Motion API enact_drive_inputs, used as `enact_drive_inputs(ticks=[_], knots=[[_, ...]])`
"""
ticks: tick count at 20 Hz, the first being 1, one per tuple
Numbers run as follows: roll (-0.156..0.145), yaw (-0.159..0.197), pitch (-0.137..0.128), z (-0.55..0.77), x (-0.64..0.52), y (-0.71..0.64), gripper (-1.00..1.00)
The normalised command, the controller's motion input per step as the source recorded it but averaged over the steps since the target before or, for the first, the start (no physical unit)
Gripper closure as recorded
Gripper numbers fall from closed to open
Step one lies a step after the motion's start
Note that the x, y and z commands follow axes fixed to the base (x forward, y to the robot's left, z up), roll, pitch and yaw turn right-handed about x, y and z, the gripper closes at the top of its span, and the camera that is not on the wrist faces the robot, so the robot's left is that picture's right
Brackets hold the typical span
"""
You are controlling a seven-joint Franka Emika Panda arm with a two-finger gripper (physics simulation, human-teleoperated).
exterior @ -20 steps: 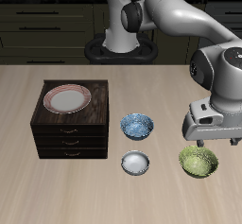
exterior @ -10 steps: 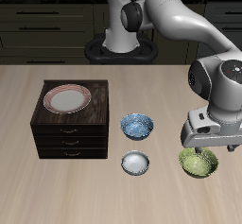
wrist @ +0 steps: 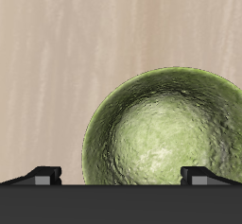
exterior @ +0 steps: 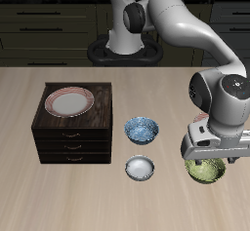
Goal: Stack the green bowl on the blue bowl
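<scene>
**Gripper low over green bowl, fingers spread**

Wooden table (exterior: 59, 191) filling the scene, dark kitchen cupboards (exterior: 49, 25) behind. All places below given relative to the dark wooden drawer chest (exterior: 74, 128).

Robot arm (exterior: 181, 30) reaching from the base behind the chest, bending down toward the table's front edge, well apart from the chest.

Drawer chest standing on the table, three drawers facing the front edge, a pink-rimmed plate (exterior: 69, 101) lying flat on its top.

Gripper (exterior: 207, 159) hanging well clear of the chest, beyond the two smaller bowls, directly above the green bowl (exterior: 206, 170) and covering that bowl's back part in the exterior view. Fingers (wrist: 43, 175) spread wide in the wrist view, one tip at either side, the bowl's rim (wrist: 156, 73) showing between them. Contact with the bowl: cannot tell. Nothing gripped, as far as visible.

Green bowl upright on the table, farthest of the three bowls from the chest, near the front edge, mottled olive inside (wrist: 170, 133).

Blue bowl (exterior: 142, 130) upright just beside the chest's front corner, apart from the green bowl.

White-grey bowl (exterior: 141, 168) upright, nearer the front edge than the blue bowl, close to it but not touching, off the chest's front corner.
</scene>
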Motion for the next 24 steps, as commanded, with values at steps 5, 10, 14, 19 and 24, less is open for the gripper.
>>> enact_drive_inputs(ticks=[5, 10, 14, 19, 24], knots=[[0.009, 0.011, 0.021, -0.18, -0.04, 0.07, -1.00], [0.031, 0.003, 0.017, -0.14, -0.10, 0.14, -1.00], [0.047, 0.004, 0.056, -0.34, -0.05, 0.18, 1.00], [0.031, 0.001, 0.017, -0.13, -0.07, 0.07, 1.00], [0.015, -0.010, -0.009, 0.08, -0.03, 0.00, 1.00]])
